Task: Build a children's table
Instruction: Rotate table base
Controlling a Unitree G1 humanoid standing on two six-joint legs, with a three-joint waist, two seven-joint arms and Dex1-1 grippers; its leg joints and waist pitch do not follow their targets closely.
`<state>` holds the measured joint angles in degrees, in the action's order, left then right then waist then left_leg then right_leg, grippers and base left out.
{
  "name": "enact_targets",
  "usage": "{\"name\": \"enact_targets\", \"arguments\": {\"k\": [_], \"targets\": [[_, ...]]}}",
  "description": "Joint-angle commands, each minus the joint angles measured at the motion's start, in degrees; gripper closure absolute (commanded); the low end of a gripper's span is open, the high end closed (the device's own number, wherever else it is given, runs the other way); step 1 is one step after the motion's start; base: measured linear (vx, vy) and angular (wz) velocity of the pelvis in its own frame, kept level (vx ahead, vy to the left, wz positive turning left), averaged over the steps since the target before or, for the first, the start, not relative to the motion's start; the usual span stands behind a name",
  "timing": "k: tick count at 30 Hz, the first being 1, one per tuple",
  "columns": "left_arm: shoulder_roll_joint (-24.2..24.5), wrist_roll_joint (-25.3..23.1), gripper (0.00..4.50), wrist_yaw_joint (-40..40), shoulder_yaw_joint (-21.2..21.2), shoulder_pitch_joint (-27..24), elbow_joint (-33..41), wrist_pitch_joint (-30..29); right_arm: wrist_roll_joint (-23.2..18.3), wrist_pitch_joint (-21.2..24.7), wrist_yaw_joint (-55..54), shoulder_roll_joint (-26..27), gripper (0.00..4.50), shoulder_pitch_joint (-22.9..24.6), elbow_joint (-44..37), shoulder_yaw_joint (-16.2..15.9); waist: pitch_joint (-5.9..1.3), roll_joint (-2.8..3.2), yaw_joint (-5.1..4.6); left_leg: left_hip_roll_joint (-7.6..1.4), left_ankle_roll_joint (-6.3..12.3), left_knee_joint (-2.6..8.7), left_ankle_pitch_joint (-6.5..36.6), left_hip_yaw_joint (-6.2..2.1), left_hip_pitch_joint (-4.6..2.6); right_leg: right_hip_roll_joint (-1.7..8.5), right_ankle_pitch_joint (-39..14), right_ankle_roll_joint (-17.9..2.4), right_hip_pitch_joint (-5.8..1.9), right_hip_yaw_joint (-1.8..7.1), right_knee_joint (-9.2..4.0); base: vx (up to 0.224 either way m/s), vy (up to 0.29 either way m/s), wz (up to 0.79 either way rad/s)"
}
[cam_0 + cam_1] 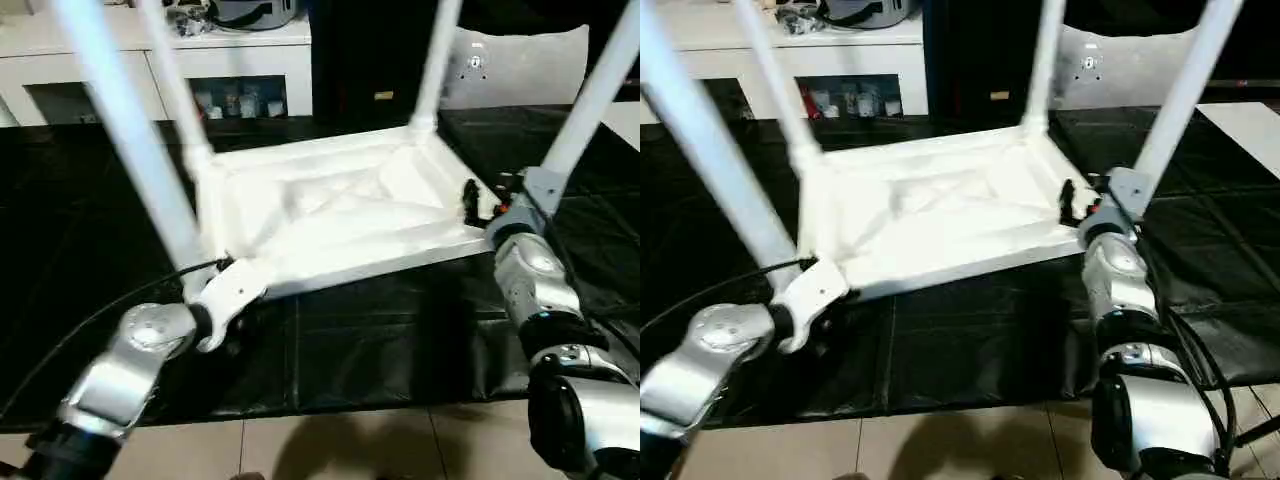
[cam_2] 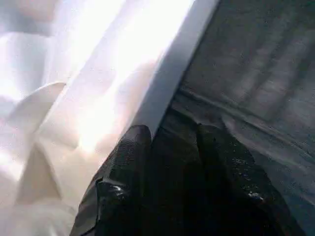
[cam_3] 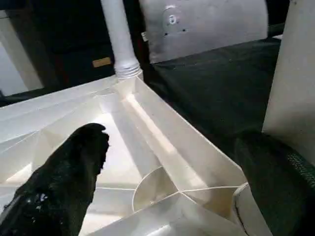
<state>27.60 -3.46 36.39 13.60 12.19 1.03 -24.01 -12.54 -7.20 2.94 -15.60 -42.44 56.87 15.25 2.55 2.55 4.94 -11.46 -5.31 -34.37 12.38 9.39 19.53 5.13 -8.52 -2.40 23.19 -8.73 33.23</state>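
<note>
The white table top point(image 1: 340, 215) lies upside down on a black mat point(image 1: 380, 340), ribbed underside facing up. Legs rise from its corners: near left point(image 1: 130, 140), far left point(image 1: 180, 90), far right point(image 1: 435, 60) and near right point(image 1: 590, 100). My left gripper point(image 2: 170, 142) is at the near-left corner, its black fingers point(image 2: 123, 167) close together with only the mat showing in between them. My right gripper point(image 3: 170, 140) is at the near-right corner and open. One finger point(image 3: 74, 182) is over the ribs inside and the other is outside the rim.
A white cabinet point(image 1: 150, 60) with glass doors stands behind the mat, and a white panel point(image 1: 520, 65) leans at the back right. Tiled floor point(image 1: 330, 445) shows in front of the mat. A black cable point(image 1: 90, 320) loops from my left arm.
</note>
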Motion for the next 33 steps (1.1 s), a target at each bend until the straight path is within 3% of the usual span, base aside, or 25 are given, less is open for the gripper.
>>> {"name": "enact_targets", "arguments": {"k": [1, 5, 6, 11, 18, 19, 22, 24, 25, 27, 28, 33], "targets": [[-4.3, 0.9, 2.67, -7.2, -5.7, 0.7, -2.8, 3.7, 1.2, -0.2, 0.8, 0.4, 0.0, 1.9, -2.9, -1.0, -3.88, 0.26, -0.38, -0.72, 3.78, 3.47, 8.9, 0.13, 0.52, 3.17, -19.6, -6.1, -3.43, 3.02, -4.15, 0.0, 0.0, 0.0], [-7.7, 3.8, 2.67, -9.9, -8.7, -0.4, -3.9, 6.4, 0.8, 1.6, 2.6, 1.8, 0.0, 3.5, -6.0, -2.0, -4.04, -0.15, -0.35, -0.91, 4.29, 3.52, 8.7, -0.07, 0.76, 3.22, -19.9, -5.8, -3.58, 2.8, -4.17, 0.0, 0.0, 0.0], [-8.5, 4.7, 2.67, -10.2, -9.3, -1.2, -4.3, 8.0, 0.6, 2.3, 3.7, 2.4, 0.0, 4.4, -7.6, -2.7, -3.91, 0.02, -0.38, -0.81, 4.63, 3.51, 9.1, -0.02, 0.73, 3.16, -20.6, -5.4, -3.48, 2.73, -4.46, 0.0, 0.0, 0.0], [-12.2, 8.7, 2.67, -10.5, -11.9, -8.1, -3.9, 17.8, 0.3, 5.6, 11.9, 4.6, 0.0, 11.8, -19.7, -8.7, -3.85, -0.19, -0.83, -1.12, 5.21, 3.67, 9.4, -0.14, 1.0, 3.24, -21.8, -4.3, -3.37, 2.79, -4.7, 0.0, 0.0, 0.0], [-14.1, 8.2, 2.67, -12.6, -13.2, -13.3, -6.2, 28.9, 0.7, 7.9, 13.2, 5.5, 0.0, 17.6, -28.3, -11.7, -3.41, 0.09, -0.86, -1.32, 4.84, 3.96, 11.6, -0.23, 0.78, 3.11, -25.0, -2.9, -2.95, 2.84, -5.42, 0.0, 0.0, 0.0], [-14.6, 8.1, 2.67, -13.8, -14.1, -13.8, -7.5, 31.7, 1.0, 8.9, 13.5, 5.5, 0.0, 18.9, -30.4, -12.3, -3.25, 0.01, -0.84, -1.19, 4.46, 4.0, 12.4, -0.14, 0.73, 3.09, -26.6, -1.4, -2.9, 2.81, -5.89, 0.0, 0.0, 0.0], [-16.4, 8.0, 2.67, -17.6, -17.3, -13.8, -14.6, 40.5, 2.1, 11.0, 13.7, 5.4, 0.0, 21.4, -33.8, -13.3, -3.21, -0.03, -1.0, -0.88, 4.06, 3.99, 13.3, -0.19, 0.74, 2.91, -28.2, 0.5, -2.87, 2.64, -6.29, 0.0, 0.0, 0.0], [-16.7, 8.3, 2.34, -17.9, -18.0, -13.7, -16.7, 42.3, 2.3, 11.4, 13.5, 5.4, 0.0, 21.9, -34.4, -13.4, -3.21, -0.06, -1.02, -0.75, 3.99, 3.97, 13.3, -0.24, 0.8, 2.95, -28.7, 1.1, -2.9, 2.51, -6.43, 0.0, 0.0, 0.0], [-17.1, 8.3, 2.34, -18.4, -18.3, -13.7, -22.0, 47.3, 2.7, 12.1, 13.6, 5.3, 0.0, 23.0, -35.6, -14.0, -3.14, -0.01, -1.04, -0.59, 4.11, 3.96, 13.3, -0.34, 0.85, 2.89, -29.5, 1.9, -2.8, 2.39, -6.72, 0.0, 0.0, 0.0], [-17.4, 8.7, 2.31, -18.2, -18.6, -13.8, -25.2, 50.0, 2.9, 12.5, 13.6, 5.2, 0.0, 23.5, -36.2, -14.3, -3.21, -0.06, -1.39, -0.58, 3.85, 4.01, 13.5, -0.42, 1.06, 2.94, -29.7, 2.7, -3.01, 2.35, -6.67, 0.0, 0.0, 0.0], [-17.9, 8.8, 2.07, -18.7, -19.3, -13.2, -31.5, 53.7, 3.4, 12.7, 14.0, 4.7, 0.0, 23.9, -36.5, -14.9, -3.14, -0.01, -1.56, -0.29, 4.04, 3.85, 13.5, -0.4, 1.06, 2.75, -30.2, 3.4, -2.86, 2.2, -7.04, 0.0, 0.0, 0.0], [-18.7, 9.3, 1.8, -21.6, -22.1, -11.4, -37.3, 58.6, 3.2, 15.0, 15.2, 4.0, 0.0, 25.1, -39.1, -15.7, -3.04, -0.11, -1.96, -0.54, 3.71, 3.97, 15.0, -0.68, 1.01, 3.08, -31.9, 3.7, -2.96, 1.95, -7.19, 0.0, 0.0, 0.0]]}}
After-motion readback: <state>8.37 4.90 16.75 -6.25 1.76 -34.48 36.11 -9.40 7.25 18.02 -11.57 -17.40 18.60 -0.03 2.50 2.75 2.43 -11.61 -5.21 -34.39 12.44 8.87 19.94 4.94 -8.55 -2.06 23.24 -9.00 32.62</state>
